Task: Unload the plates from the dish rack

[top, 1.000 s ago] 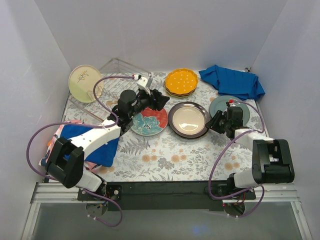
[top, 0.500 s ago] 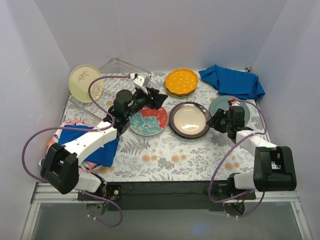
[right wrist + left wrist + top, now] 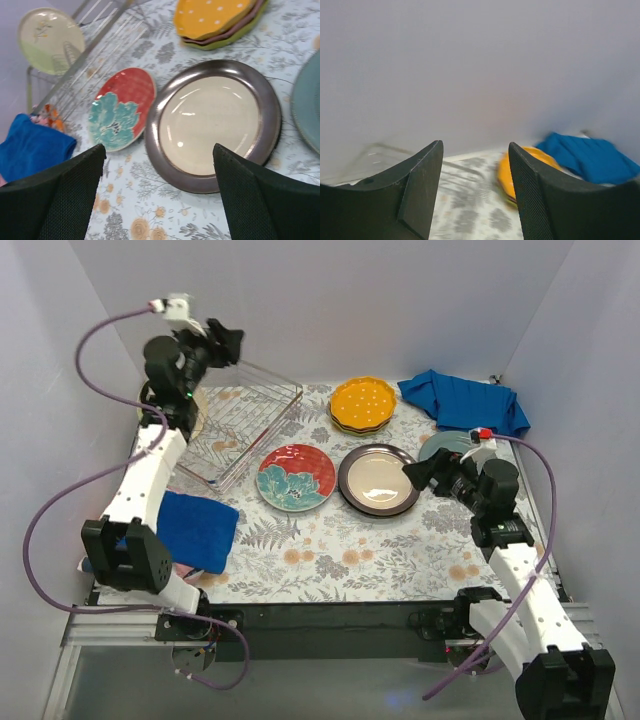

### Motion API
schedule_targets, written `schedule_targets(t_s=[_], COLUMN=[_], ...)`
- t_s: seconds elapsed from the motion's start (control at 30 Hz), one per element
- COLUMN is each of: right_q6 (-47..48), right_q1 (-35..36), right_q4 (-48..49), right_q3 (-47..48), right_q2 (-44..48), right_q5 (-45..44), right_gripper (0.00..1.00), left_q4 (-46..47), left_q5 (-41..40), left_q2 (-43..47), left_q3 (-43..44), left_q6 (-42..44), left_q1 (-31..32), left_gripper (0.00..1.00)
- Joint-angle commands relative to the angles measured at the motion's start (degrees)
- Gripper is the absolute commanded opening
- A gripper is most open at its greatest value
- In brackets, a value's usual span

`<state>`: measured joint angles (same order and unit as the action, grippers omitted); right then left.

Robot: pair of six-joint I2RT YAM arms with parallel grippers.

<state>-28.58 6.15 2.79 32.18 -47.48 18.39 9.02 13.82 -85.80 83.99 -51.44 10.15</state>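
The wire dish rack (image 3: 240, 425) stands at the back left, and a cream sprig plate (image 3: 50, 40) leans in its far end. Flat on the table lie the teal-red floral plate (image 3: 296, 477), the dark-rimmed plate (image 3: 378, 479), a stack topped by the orange dotted plate (image 3: 362, 404), and the grey-teal plate (image 3: 445, 448). My left gripper (image 3: 228, 340) is raised high over the rack's back corner, open and empty (image 3: 475, 150). My right gripper (image 3: 415, 475) hangs open just off the dark-rimmed plate's right rim (image 3: 159, 150), holding nothing.
One blue cloth (image 3: 465, 402) is bunched at the back right. Another blue cloth (image 3: 197, 528) lies at the front left over something pink. White walls close in the table on three sides. The left arm's cable loops out to the left of the rack.
My left arm swung up and back from the floral plate to high over the rack. The right gripper opened wide and drew away from the dark-rimmed plate's rim.
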Motion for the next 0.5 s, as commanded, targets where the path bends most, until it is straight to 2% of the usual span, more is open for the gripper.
schedule_targets(t_s=[0.0, 0.07, 0.2, 0.47], right_q6=[-2.53, -3.32, -3.15, -2.45], right_q1=[3.07, 4.39, 5.10, 5.89], right_q4=[3.10, 4.41, 4.95, 6.87], right_q3=[-3.00, -4.67, -6.61, -6.35], right_q2=[4.94, 7.49, 10.39, 8.11], right_q5=[5.86, 7.36, 8.15, 10.61], right_gripper=[0.94, 0.94, 0.95, 0.95], left_q4=[-8.75, -12.78, -13.41, -14.11], left_q5=[4.01, 5.85, 12.01, 18.35], left_q2=[-7.95, -10.25, -14.65, -22.65], left_q3=[9.50, 11.98, 12.52, 14.18], left_q6=[2.21, 2.40, -0.24, -0.59], left_q1=[-12.31, -15.76, -24.19, -30.37], left_gripper=[0.53, 0.53, 0.53, 0.53])
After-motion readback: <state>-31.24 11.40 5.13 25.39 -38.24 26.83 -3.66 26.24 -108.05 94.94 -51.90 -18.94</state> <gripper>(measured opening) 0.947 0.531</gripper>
